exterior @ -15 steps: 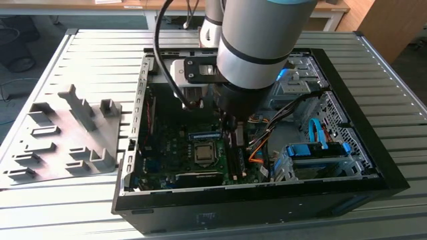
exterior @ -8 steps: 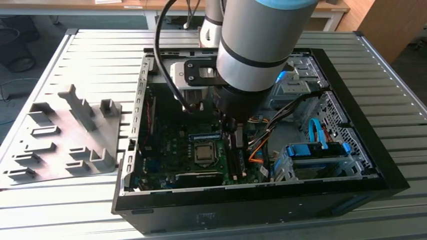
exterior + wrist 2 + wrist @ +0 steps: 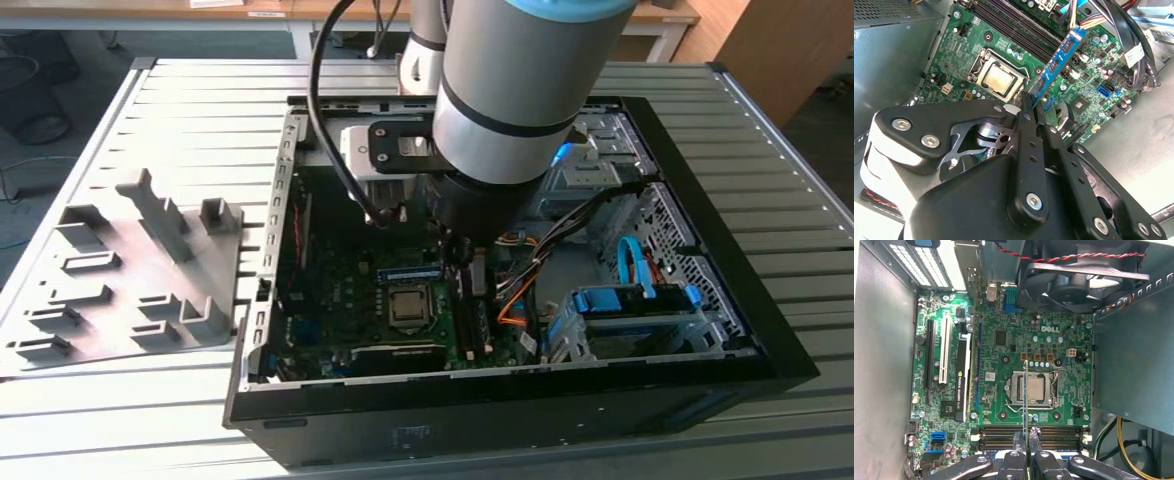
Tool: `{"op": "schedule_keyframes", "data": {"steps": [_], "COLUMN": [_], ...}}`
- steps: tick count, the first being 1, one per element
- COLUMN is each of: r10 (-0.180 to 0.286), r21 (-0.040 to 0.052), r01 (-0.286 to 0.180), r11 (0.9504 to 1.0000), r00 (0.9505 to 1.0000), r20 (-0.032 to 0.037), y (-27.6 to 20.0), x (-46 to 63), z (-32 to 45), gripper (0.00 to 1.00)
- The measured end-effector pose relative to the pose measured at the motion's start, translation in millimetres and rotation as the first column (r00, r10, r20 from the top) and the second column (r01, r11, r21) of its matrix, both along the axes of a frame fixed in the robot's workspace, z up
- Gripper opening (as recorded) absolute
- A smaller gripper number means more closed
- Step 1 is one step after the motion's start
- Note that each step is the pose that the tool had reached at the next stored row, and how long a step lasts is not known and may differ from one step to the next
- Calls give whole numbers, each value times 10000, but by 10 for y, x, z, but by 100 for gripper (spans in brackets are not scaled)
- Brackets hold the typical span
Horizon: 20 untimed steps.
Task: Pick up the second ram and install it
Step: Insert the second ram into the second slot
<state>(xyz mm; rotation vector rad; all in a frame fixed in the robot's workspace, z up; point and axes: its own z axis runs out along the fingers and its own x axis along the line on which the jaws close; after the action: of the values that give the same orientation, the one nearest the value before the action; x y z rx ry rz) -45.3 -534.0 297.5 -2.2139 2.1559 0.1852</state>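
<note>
My arm (image 3: 514,90) hangs in from 12 o'clock in the exterior view, wrist pointing pretty much straight down. Gripper (image 3: 1029,102) has both black fingers (image 3: 1035,440) pinched tight on the middle of the second ram (image 3: 1061,55).

Robotics lab bench.
An opened computer case (image 3: 534,420) sits on a slatted metal counter (image 3: 200,100); wooden desks (image 3: 107,12) stand behind the case.
</note>
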Motion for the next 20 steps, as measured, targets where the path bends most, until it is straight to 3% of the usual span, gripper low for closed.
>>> {"op": "schedule_keyframes", "data": {"steps": [10,20], "r10": [-85,-1140], "r21": [1,0], "r01": [85,1140], "r11": [10000,9935], "r00": [10000,9935], "r20": [1,0], "y": [0,0], "x": [0,0], "z": [-1,-3], "gripper": [14,14]}}
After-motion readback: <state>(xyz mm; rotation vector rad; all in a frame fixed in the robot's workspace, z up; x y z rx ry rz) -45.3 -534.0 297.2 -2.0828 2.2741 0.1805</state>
